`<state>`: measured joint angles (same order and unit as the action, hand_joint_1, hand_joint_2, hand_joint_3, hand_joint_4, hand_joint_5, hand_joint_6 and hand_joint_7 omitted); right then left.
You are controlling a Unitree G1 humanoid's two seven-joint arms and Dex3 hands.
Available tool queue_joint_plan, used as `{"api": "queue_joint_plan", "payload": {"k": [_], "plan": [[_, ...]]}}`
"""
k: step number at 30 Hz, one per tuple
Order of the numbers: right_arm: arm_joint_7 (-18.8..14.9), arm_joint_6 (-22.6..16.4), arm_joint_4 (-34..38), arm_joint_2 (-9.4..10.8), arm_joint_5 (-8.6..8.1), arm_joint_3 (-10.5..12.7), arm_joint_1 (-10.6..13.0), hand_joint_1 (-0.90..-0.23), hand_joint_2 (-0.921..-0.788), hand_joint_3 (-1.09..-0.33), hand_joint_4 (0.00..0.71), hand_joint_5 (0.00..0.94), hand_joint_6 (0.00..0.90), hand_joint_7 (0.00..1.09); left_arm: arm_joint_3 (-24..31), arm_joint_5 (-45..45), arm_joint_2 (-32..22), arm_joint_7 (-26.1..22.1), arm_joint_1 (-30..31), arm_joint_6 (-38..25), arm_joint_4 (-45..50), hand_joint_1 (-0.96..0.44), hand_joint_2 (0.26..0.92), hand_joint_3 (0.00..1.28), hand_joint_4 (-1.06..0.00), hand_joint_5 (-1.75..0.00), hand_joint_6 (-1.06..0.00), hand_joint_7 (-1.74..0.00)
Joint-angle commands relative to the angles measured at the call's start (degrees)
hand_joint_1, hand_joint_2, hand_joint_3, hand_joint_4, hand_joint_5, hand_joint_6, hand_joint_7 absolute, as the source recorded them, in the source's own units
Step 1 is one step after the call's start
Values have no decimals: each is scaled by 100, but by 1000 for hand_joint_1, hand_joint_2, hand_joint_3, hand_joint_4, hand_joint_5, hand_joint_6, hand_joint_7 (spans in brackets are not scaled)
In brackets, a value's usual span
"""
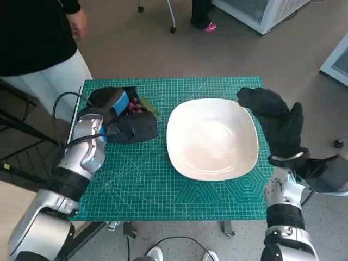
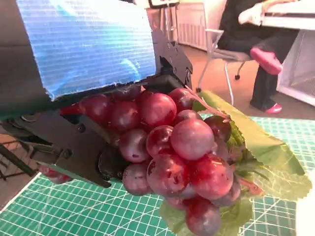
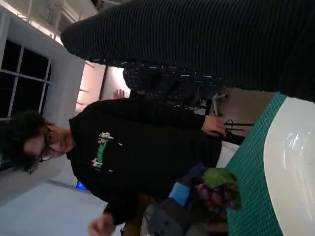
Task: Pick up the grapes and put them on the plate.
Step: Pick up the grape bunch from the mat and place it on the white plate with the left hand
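A robot stands at a small table covered by a green cutting mat (image 1: 141, 179). Its left hand (image 1: 117, 111), black w/ blue tape on the back, is wrapped around the grapes (image 2: 172, 152) at the mat's far left corner; in the wrist view the dark fingers (image 2: 83, 147) press against the red bunch from one side, so the hand looks closed on it. The bunch is lifted off the mat. Green leaves (image 2: 266, 157) stick out from the bunch toward the plate. The white plate (image 1: 212, 138) sits mid-mat, near the grapes but not touching, probably placed there so the left arm needs only a short carry to its right. The right hand (image 1: 274, 122), in a black knit glove, hovers well above the table at the plate's far right edge; it appears to hold nothing, but fingers spread or curled I cannot tell. Around the table: grey floor, a person (image 1: 38, 43) in a black top and pale trousers standing at the far left, chair legs and a pink shoe (image 1: 209, 26) beyond.
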<state>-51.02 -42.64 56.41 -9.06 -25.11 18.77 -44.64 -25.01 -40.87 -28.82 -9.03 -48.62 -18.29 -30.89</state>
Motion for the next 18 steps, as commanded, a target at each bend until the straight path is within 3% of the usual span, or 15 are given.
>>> {"api": "queue_joint_plan", "payload": {"k": [1, 4, 7, 18], "plan": [[-48, 82, 100, -8, -25, 29, -16, -376, -921, -533, 555, 2, 526, 2, 120, -127, -146, -117, 197, -135, 595, -273, 921, 126, -648, -456, -617, -1270], [-45, 83, 118, -18, -17, 36, -33, -376, -921, -528, 556, 2, 527, 2, 176, -153, -176, -124, 314, -133, 900, -106, 921, 95, -668, -898, -614, -1209], [-47, 84, 114, -23, -18, 44, -36, -377, -921, -524, 557, 2, 528, 3, 210, -154, -149, -106, 356, -69, 982, -37, 920, 86, -668, -1089, -614, -1184], [-67, 123, 66, -52, -45, 93, -25, -382, -921, -498, 566, 4, 535, 5, 79, -307, 118, -213, 272, -35, 1307, 0, 921, 131, -517, -1280, -648, -1198]]}}
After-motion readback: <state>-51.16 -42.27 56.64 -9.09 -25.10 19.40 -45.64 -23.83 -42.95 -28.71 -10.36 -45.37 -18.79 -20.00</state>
